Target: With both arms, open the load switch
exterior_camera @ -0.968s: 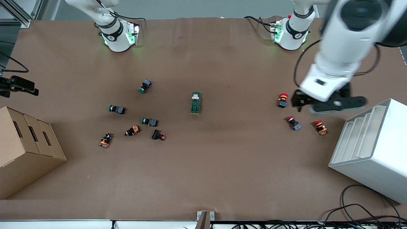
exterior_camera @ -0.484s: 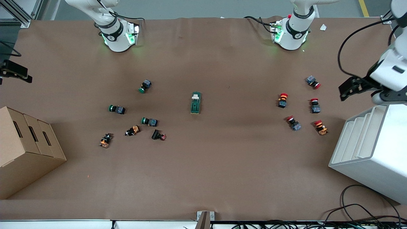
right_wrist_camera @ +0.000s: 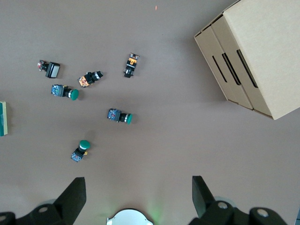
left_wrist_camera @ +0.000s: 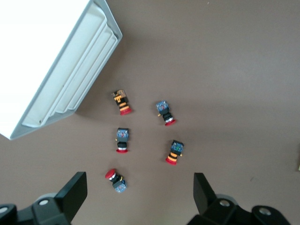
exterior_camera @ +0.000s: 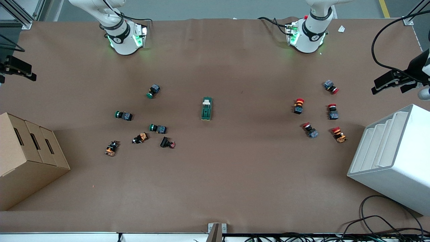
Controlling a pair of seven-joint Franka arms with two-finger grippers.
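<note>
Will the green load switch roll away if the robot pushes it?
Probably not. The load switch is a flat-sided oblong block lying on the table, so it would likely slide or turn rather than roll. It looks rigid. Its cream lever may move when pressed.

Even, diffuse overhead light falls on the matte brown surface point(exterior_camera: 215, 174), leaving only soft, short shadows beside the brown cardboard box point(exterior_camera: 27, 158) and white plastic slotted rack point(exterior_camera: 393, 158). Green glow spills from the arm bases at the surface's top edge. All views are sharp, without glare.
</note>
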